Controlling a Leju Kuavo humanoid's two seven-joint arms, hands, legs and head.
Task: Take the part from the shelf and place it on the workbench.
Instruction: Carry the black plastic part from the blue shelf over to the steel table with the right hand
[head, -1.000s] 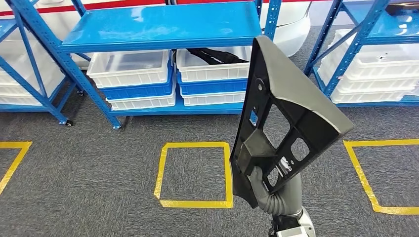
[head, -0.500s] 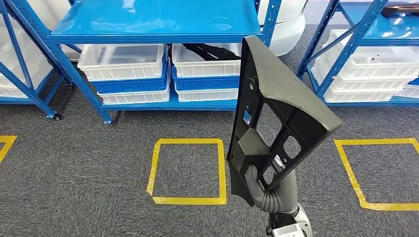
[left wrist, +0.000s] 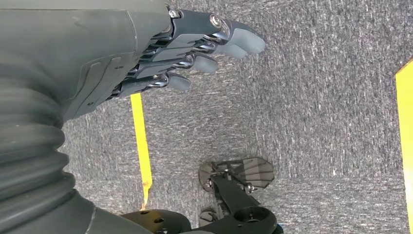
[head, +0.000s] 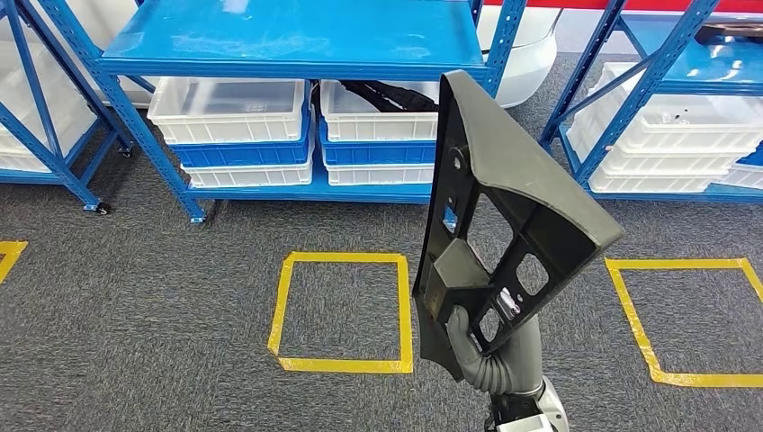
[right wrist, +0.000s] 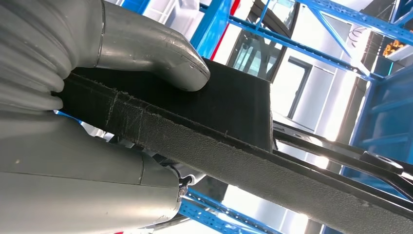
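Mostly the part (head: 504, 216) hides the right hand (head: 463, 331) gripping its base

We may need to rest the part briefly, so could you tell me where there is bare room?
The blue shelf top above the white bins is bare, as is the carpet inside the yellow tape square. The lower shelf is crowded with bins.

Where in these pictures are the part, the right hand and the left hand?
part (head: 504, 171): head view, on its broad grey face.
right hand (head: 464, 335): head view, on the fingers under the part.
left hand (left wrist: 195, 48): left wrist view, on the dark fingers.
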